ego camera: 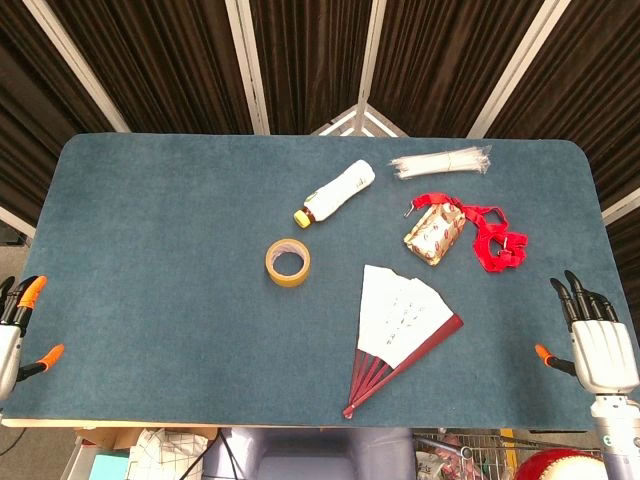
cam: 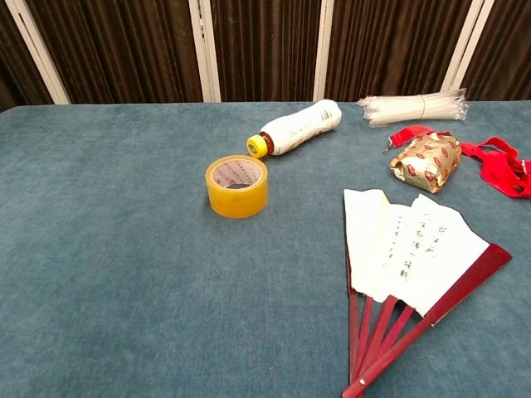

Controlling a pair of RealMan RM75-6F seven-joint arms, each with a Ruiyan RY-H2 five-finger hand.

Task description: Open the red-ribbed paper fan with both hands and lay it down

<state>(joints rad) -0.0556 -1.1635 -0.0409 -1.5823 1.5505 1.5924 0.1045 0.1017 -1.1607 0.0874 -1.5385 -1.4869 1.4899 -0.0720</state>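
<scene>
The red-ribbed paper fan with white leaves point(ego camera: 402, 334) lies partly spread on the blue-carpeted desk point(ego camera: 160, 260), well to the left of the right robot hand point(ego camera: 598, 340), which hovers released at the desk's right edge with its dark fingers apart and holding nothing. The left robot hand point(ego camera: 15, 330) hovers at the opposite edge, far from the fan, orange-tipped fingers spread and empty. Between the two hands and farther out lie a yellow roll of tape point(ego camera: 287, 262), a white plastic bottle with a yellow cap point(ego camera: 336, 192), a gold-wrapped packet point(ego camera: 434, 233), a red ribbon strap point(ego camera: 492, 240) and a clear bundle of straws point(ego camera: 441, 161).
</scene>
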